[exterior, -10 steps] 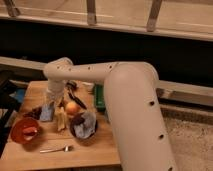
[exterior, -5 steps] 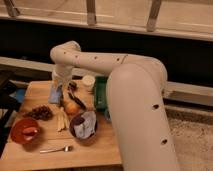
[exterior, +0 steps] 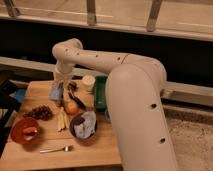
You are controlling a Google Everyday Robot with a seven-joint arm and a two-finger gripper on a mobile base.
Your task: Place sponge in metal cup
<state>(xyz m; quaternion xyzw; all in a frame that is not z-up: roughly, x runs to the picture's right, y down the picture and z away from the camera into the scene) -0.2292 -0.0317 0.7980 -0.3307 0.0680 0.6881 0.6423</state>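
Observation:
The sponge (exterior: 55,91), a small light blue pad, hangs over the back left part of the wooden table (exterior: 90,152). My gripper (exterior: 61,88) comes down from the white arm's bend and is shut on the sponge, holding it against its left side. To the right of it stands a pale upright cup (exterior: 88,81); I cannot tell whether this is the metal cup. The big white arm covers the table's right side.
Below the gripper lie an orange (exterior: 72,107), a banana (exterior: 61,120) and dark grapes (exterior: 40,112). A dark bowl with a pale cloth (exterior: 85,125) sits at centre, a red bowl (exterior: 24,131) at front left, a fork (exterior: 55,149) in front, a green pack (exterior: 100,92) beside the cup.
The gripper has moved from the table's middle left toward the back and slightly right, and the sponge has travelled with it. The other objects stay put.

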